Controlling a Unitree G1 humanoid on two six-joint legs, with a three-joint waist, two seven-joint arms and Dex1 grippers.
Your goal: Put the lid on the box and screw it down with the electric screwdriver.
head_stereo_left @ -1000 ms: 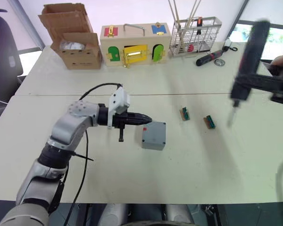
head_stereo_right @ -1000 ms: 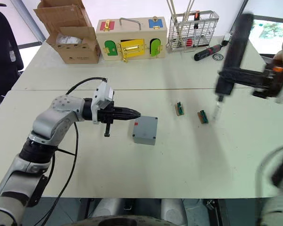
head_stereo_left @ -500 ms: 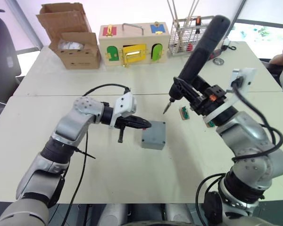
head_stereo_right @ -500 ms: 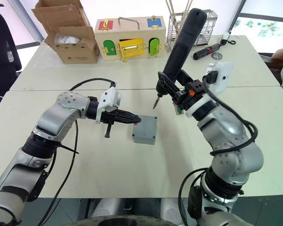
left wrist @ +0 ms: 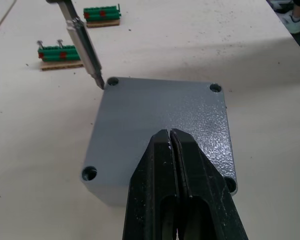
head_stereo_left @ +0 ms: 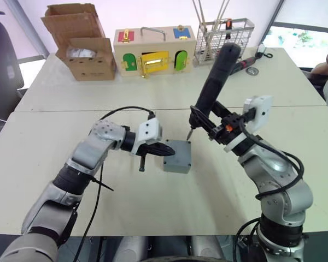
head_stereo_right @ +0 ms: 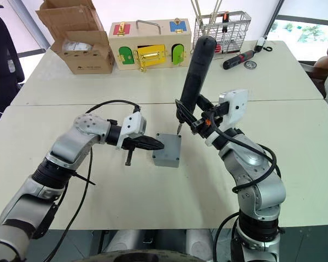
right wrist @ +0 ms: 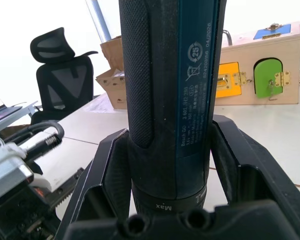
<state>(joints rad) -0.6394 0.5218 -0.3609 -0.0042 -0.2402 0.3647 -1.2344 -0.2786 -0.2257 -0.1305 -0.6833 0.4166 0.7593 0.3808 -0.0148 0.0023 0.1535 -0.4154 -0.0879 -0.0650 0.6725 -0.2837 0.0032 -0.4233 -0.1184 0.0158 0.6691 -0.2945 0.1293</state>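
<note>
Writing: the electric screwdriver (right wrist: 172, 95) carries a bluish label with small print, of which "Max" near the collar and "04/2026" can be read; the rest is too small to tell.
Electric screwdriver: held tilted over the middle of the tabletop (head_stereo_left: 153, 207), its metal bit (left wrist: 85, 47) pointing down at a corner screw hole of the lid.
Right gripper (right wrist: 172, 165): its black fingers (right wrist: 110, 170) are clamped round the screwdriver's body.
Lid (left wrist: 160, 120): grey, seated flat on the box, with a screw hole in each corner.
Box (head_stereo_left: 176, 157): grey, near the middle of the tabletop.
Left gripper (head_stereo_left: 167, 148): fingers pressed together, tips over the lid.
Cardboard box (head_stereo_left: 82, 46): far left corner of the tabletop, flaps open, something pale inside, not identifiable.
Wooden box (head_stereo_left: 156, 52): far edge, with red, blue, green and yellow doors.
Wire basket (head_stereo_left: 225, 35): far edge, right of the wooden box, holding thin rods and a red-handled tool.
Hand screwdriver (head_stereo_right: 241, 57): black and red, lying by the basket.
Green terminal blocks (left wrist: 60, 52): two, on the tabletop beyond the box.
</note>
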